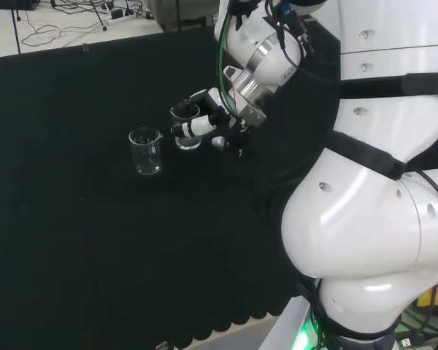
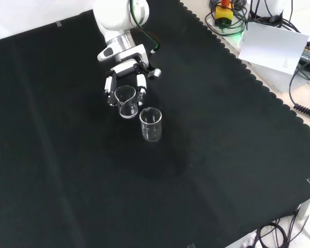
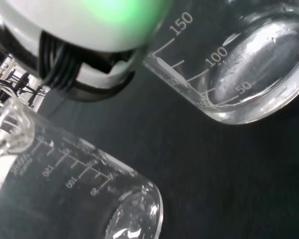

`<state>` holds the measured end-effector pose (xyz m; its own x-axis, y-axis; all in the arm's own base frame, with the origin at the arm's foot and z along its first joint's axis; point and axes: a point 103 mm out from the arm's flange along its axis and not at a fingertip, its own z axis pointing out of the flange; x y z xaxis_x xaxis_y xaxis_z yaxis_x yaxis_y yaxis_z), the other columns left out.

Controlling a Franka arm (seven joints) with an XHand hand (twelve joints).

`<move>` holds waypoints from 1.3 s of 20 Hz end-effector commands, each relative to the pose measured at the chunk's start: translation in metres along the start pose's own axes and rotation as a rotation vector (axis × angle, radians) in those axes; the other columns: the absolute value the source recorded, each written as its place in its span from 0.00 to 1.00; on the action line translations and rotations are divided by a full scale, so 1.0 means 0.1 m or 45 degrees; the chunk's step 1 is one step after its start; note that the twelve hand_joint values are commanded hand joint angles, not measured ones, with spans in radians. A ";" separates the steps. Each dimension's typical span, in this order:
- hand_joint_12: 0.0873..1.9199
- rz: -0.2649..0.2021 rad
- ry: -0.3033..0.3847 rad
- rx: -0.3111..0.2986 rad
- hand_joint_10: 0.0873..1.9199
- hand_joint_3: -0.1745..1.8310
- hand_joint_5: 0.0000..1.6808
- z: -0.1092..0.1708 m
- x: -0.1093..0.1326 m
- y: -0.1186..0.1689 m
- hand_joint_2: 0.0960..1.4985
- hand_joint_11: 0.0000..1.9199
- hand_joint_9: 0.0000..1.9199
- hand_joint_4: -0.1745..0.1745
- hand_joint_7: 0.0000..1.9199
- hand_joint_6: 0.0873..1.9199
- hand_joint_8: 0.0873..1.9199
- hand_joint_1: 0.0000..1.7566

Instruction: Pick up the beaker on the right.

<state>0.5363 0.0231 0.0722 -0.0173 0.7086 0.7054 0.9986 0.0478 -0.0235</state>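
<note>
Two clear glass beakers are close together against the black cloth. In the head view the right-hand beaker [image 1: 186, 125] sits inside the hand [image 1: 220, 117], with a black and white finger curled across its side. The other beaker [image 1: 146, 151] stands free to its left. In the front view the hand [image 2: 125, 70] comes down from the top. Its fingers [image 2: 141, 84] curl round both sides of the farther beaker [image 2: 125, 101], which is held just above the cloth. The free beaker [image 2: 151, 124] stands just in front of it. The wrist view has both beakers close up [image 3: 239, 59] [image 3: 65, 189], below a blurred white part of the hand [image 3: 89, 35].
The arm's large white links [image 1: 372, 182] take up the right of the head view. The cloth's scalloped edge [image 2: 258, 82] runs down the right of the front view, with cables and a white sheet [image 2: 274, 49] beyond it. Open black cloth lies all round the beakers.
</note>
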 end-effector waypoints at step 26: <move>0.46 -0.195 -0.223 0.341 0.03 0.38 0.92 -0.74 0.36 -0.05 0.37 0.54 0.74 0.98 0.78 0.00 0.07 0.66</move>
<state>0.5363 -0.0106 0.1420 -0.1791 0.7791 0.6008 0.9460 0.3040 -0.1122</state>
